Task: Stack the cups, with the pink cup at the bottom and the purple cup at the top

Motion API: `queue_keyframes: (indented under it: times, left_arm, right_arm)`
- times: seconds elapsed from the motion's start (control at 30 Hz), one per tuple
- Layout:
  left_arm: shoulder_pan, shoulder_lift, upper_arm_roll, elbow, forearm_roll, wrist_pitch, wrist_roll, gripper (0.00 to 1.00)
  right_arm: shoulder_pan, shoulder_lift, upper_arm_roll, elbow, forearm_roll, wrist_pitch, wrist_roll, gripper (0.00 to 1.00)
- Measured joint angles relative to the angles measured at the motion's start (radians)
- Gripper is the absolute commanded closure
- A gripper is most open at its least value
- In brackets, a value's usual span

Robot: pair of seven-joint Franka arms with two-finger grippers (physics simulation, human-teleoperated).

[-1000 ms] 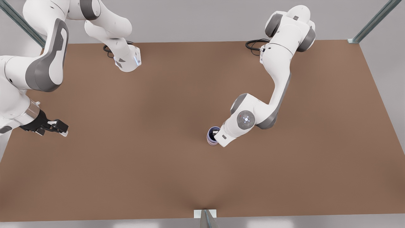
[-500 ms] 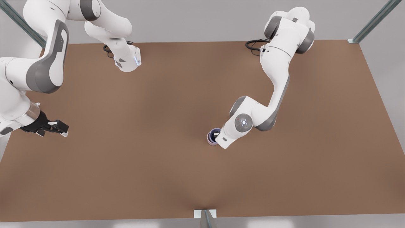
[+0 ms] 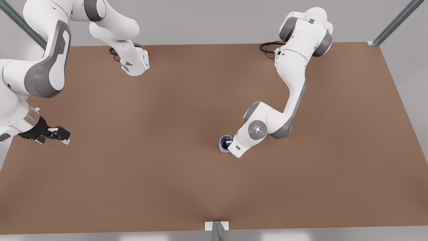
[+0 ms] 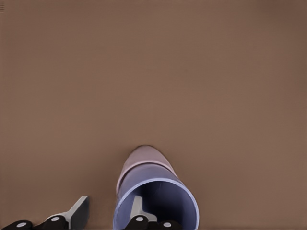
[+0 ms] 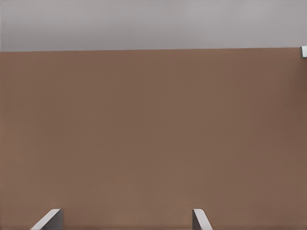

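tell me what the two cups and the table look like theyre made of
Purple cup: smooth matte plastic by its look, even color, thin wall, no glaze shine. Pink cup beneath it: the same plain matte finish. Table: flat brown, unglossy, no grain visible; possibly board or laminate, hard to say.
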Motion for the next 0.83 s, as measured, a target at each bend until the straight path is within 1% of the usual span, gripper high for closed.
queue_keyframes:
  times: [0.3,0.33,0.37,0.43,0.57,0.6,0.63,0.7,0.73,0.83]
  left_arm:
    - [-0.001,-0.012,-0.003,0.008,0.018,-0.004,-0.008,0.13]
    - [-0.001,-0.028,-0.001,0.011,0.018,-0.011,-0.009,0.09]
    - [0.002,-0.062,0.013,0.013,0.019,-0.027,-0.008,0.0]
    - [0.007,-0.146,0.085,0.014,0.022,-0.08,0.008,0.0]
    - [0.012,-0.298,0.272,0.013,0.024,-0.217,0.088,0.0]
    - [0.019,-0.343,0.301,0.008,0.025,-0.251,0.114,0.0]
    - [0.056,-0.384,0.287,0.004,0.032,-0.285,0.14,0.0]
    - [0.21,-0.459,0.169,-0.016,0.063,-0.342,0.199,0.0]
    - [0.254,-0.483,0.141,-0.023,0.075,-0.364,0.232,0.0]
    - [0.288,-0.505,0.115,-0.029,0.095,-0.409,0.326,0.0]
  right_arm:
    - [0.001,-0.001,0.0,0.0,0.0,0.001,-0.003,0.0]
    - [0.001,-0.001,0.0,0.0,0.0,0.001,-0.003,0.0]
    - [0.002,-0.001,0.0,0.0,-0.001,0.001,-0.004,0.0]
    - [0.004,0.0,0.001,0.0,0.002,0.0,-0.004,0.0]
    - [0.002,0.0,0.001,0.0,0.004,0.0,-0.005,0.0]
    - [0.0,-0.002,0.0,0.0,0.004,0.0,-0.005,0.0]
    - [0.0,-0.004,-0.001,0.0,0.004,-0.001,-0.005,0.0]
    - [0.001,-0.011,-0.003,-0.001,0.001,-0.002,-0.004,0.0]
    - [0.002,-0.014,-0.004,-0.001,-0.001,-0.002,-0.004,0.0]
    - [0.001,-0.016,-0.004,0.0,-0.003,-0.003,-0.003,0.0]
